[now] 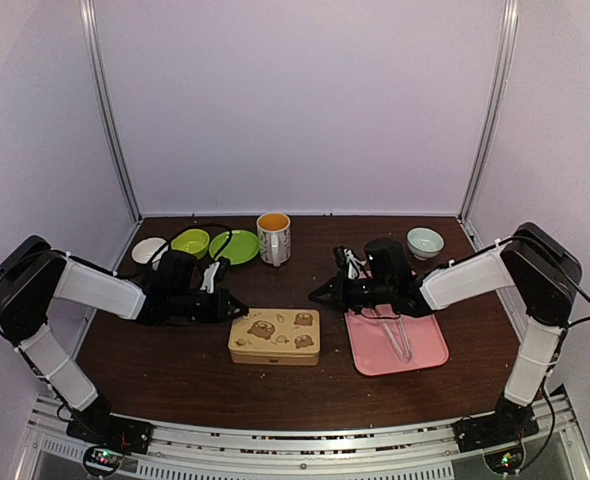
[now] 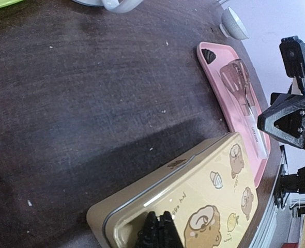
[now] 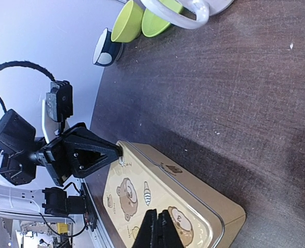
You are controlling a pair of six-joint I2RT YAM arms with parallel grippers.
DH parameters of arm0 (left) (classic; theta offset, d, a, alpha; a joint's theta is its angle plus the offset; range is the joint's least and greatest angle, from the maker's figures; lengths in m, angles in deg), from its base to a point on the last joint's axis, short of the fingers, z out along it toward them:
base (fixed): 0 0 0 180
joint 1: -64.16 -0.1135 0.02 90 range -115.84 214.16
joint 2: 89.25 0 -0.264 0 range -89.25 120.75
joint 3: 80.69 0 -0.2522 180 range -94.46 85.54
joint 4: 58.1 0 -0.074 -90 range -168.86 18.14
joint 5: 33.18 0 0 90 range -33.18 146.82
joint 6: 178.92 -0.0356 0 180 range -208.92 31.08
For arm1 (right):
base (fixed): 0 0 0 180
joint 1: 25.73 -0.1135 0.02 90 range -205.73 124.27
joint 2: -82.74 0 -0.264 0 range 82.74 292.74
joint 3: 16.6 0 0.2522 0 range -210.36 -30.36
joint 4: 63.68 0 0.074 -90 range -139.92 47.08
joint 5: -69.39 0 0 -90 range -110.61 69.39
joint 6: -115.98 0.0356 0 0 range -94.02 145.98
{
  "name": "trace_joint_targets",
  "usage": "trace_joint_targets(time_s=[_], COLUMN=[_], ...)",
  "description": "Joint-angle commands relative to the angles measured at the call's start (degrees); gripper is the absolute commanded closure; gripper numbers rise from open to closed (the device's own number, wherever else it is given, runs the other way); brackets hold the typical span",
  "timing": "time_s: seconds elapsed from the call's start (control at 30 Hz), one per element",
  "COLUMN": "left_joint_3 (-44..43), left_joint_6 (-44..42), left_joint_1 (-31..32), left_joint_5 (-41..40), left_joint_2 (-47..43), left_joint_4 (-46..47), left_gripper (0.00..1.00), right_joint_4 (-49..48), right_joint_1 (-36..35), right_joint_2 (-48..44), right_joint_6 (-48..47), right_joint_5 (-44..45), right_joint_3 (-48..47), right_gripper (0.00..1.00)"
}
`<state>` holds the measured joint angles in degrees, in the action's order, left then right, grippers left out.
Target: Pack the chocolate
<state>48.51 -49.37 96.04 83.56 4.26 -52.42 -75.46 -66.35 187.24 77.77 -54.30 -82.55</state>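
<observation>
The tan bear-printed tin lies closed at the table's middle; it also shows in the left wrist view and the right wrist view. My left gripper is shut and empty, its tip at the tin's far left corner. My right gripper is shut and empty, just above the tin's far right corner. Clear plastic tongs lie on the pink tray right of the tin. No chocolate lumps show clearly; a small dark shape sits at the tray's corner.
Along the back stand a white dish, a green bowl, a green plate, a white mug with an orange inside and a pale blue bowl. White walls close in the table.
</observation>
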Motion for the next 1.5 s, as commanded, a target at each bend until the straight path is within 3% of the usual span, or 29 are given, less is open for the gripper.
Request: trace_joint_targets(time_s=[0.0, 0.13, 0.33, 0.43, 0.7, 0.9, 1.03, 1.17, 1.37, 1.47], left_joint_3=[-0.53, -1.15, 1.13, -0.30, -9.75, -5.37, -0.05, -0.18, -4.39, -4.15], left_joint_6=[-2.19, -4.08, -0.72, -0.99, -4.48, -3.08, -0.37, 0.07, -3.63, -4.01], left_joint_1=[0.02, -0.03, -0.04, -0.06, -0.02, 0.02, -0.04, 0.02, 0.01, -0.01], left_joint_5=[-3.77, -6.01, -1.71, -1.29, -1.61, -2.58, -1.47, 0.12, -2.54, -3.45], left_joint_2=[-4.57, -7.24, -3.28, -5.35, -11.48, -8.90, -4.41, -0.65, -9.36, -13.30], left_joint_4=[-8.47, -12.19, -7.47, -9.23, -20.03, -16.85, -8.65, -7.36, -18.18, -19.80], left_gripper=[1.00, 1.00, 1.00, 1.00, 1.00, 1.00, 1.00, 1.00, 1.00, 1.00], right_joint_4=[1.64, 0.54, 7.88, 8.60, 5.18, 6.60, 8.21, 9.08, 7.13, 6.65], right_joint_1=[-0.14, 0.01, -0.03, -0.23, -0.22, -0.20, -0.46, -0.90, -0.33, 0.04], right_joint_2=[4.91, 5.97, -1.47, -3.38, 5.71, 0.71, -3.76, -3.20, 5.55, 5.51], right_joint_6=[-0.94, -0.15, -4.12, -5.03, -3.20, -3.82, -4.89, -6.07, -5.55, -5.56], right_joint_5=[-1.00, -1.16, -0.16, -0.04, -0.29, -0.04, -0.83, -0.30, -0.41, 0.19], right_joint_3=[1.52, 1.64, -3.39, -3.25, 1.40, -0.61, -2.19, -1.29, 1.99, 2.41], right_gripper=[1.00, 1.00, 1.00, 1.00, 1.00, 1.00, 1.00, 1.00, 1.00, 1.00])
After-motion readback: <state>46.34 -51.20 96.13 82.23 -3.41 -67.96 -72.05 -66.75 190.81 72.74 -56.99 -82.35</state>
